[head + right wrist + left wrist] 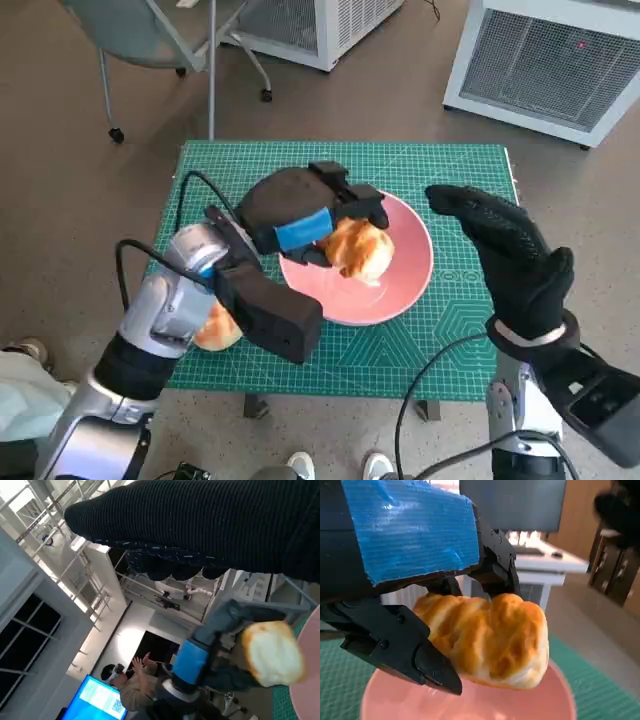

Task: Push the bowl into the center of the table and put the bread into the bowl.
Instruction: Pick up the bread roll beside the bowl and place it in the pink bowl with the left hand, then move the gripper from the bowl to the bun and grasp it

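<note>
We see the left robot hand [318, 222] holding a golden bread [358, 248] over the pink bowl [400, 285], approx. at the worktop [450, 170] centre, on its green cutting mat. A 2nd bread piece [217, 328] lies near the mat's front-left edge, partly hidden by the left forearm. The right robot hand [510, 250], fingers spread, w/ nothing in it, hovers high above the table, to the right of the bowl. Chair legs [190, 75] and white units [545, 60] stand on the floor beyond.
</note>
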Controlling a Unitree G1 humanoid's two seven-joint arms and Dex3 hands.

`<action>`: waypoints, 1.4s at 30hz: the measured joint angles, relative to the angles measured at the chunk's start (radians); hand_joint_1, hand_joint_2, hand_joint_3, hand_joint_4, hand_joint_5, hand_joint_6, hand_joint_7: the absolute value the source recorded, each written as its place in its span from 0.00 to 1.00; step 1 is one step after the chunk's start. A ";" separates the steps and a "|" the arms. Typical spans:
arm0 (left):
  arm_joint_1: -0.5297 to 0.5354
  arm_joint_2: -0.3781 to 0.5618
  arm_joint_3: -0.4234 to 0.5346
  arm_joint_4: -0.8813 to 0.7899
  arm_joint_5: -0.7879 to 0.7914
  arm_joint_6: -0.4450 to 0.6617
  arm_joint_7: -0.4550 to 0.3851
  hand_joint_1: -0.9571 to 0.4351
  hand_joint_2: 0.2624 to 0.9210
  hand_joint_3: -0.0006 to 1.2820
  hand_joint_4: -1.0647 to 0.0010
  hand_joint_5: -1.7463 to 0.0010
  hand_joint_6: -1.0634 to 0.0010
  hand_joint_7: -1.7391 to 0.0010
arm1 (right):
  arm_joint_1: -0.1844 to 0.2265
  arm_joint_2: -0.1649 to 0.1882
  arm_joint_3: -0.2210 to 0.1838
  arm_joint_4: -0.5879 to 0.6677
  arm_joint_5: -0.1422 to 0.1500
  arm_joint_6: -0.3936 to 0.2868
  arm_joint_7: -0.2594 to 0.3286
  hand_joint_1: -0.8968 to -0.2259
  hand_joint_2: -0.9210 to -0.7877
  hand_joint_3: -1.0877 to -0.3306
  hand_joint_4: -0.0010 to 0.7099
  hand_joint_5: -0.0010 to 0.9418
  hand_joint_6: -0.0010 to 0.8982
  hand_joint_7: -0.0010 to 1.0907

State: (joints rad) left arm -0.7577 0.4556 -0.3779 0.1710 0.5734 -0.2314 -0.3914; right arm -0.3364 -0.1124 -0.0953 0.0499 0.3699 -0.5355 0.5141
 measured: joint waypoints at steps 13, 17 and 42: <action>0.042 0.046 0.057 -0.159 -0.051 0.084 -0.139 0.42 0.84 0.00 0.79 1.00 0.67 1.00 | 0.004 0.002 0.003 -0.007 0.000 0.000 -0.002 0.39 0.00 0.49 0.00 0.00 0.00 0.29; 0.072 0.065 0.094 -0.219 -0.080 0.102 -0.162 0.42 0.84 0.00 0.80 1.00 0.68 1.00 | 0.004 0.002 0.004 -0.007 0.001 0.002 -0.002 0.39 0.00 0.49 0.00 0.00 0.00 0.29; 0.258 0.309 0.398 -0.316 -0.376 -0.130 -0.241 0.32 0.82 0.00 0.80 1.00 0.69 1.00 | 0.006 0.003 0.019 -0.013 0.001 0.018 -0.002 0.41 0.00 0.47 0.00 0.00 0.00 0.28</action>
State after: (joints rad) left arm -0.4997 0.7646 0.0199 -0.1446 0.1976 -0.3614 -0.6326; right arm -0.3299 -0.1094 -0.0762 0.0371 0.3706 -0.5175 0.5118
